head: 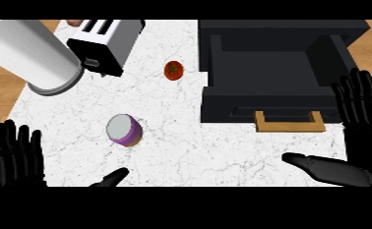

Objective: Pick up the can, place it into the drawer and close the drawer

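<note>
Both hands are only partly in view. The left hand (20,158) is cut by the picture's lower and left edges at the counter's (218,149) near left corner, its fingers straight and spread and its thumb apart to the side, holding nothing. The right hand (359,139) is cut by the right edge at the near right corner, its fingers straight and pointing away and its thumb stretched out over the counter, also holding nothing. The white cylinder (40,58) at the far left corner runs out past the top and left edges and hangs over the counter's left edge, so what it is cannot be told. A small brown shape (74,22) shows behind the toaster (105,43), too little of it visible to name. The can (124,129), purple-sided with a pale top, stands upright on the counter's near left part, apart from both hands and nearer the left one. A tomato (173,70) lies between the toaster and the drawer (240,110). The dark drawer stands pulled open along the right side, its tan handle (291,127) facing the near edge, just left of the right hand's fingers. Bare counter lies between the can and the drawer.
</note>
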{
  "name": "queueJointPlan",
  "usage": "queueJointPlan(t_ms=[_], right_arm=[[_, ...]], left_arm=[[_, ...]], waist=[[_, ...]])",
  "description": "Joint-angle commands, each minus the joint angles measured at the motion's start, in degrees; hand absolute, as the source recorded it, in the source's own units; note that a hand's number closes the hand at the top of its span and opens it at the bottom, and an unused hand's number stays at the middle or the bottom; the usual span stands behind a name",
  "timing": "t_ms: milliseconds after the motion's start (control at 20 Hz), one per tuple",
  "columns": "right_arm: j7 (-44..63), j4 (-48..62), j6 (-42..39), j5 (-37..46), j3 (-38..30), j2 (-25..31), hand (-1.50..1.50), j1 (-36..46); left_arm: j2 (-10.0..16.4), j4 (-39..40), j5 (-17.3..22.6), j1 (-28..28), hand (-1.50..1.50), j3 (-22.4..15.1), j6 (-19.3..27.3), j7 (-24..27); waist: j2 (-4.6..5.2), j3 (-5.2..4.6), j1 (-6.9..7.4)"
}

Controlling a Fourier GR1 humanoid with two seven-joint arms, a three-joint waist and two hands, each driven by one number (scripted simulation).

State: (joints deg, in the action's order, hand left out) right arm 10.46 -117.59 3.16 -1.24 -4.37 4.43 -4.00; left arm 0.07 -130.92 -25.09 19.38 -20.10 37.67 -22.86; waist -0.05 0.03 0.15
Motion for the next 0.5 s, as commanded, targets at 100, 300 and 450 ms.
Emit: queueJointPlan(t_ms=[100,300,450], right_arm=[[2.30,-2.49,0.18,-0.31,-1.26,0.24,-1.50,-0.13],[-3.34,-1.00,-3.53,-3.09,-3.90,1.02,-1.50,-4.33],[0.01,0.98,-2.25,-2.24,-3.49,1.47,-1.50,1.98]], left_arm=[[-0.06,3.79,-5.67,-2.01,-1.50,-6.77,7.07,-3.11],[-0.04,9.96,-0.93,-6.98,-1.50,-2.06,6.32,-2.02],[-0.05,14.17,2.25,-11.43,-1.50,1.35,5.18,-1.84]], waist=[[0.00,-0.03,-0.15],[0.04,-0.03,-0.42],[0.07,-0.04,-0.22]])
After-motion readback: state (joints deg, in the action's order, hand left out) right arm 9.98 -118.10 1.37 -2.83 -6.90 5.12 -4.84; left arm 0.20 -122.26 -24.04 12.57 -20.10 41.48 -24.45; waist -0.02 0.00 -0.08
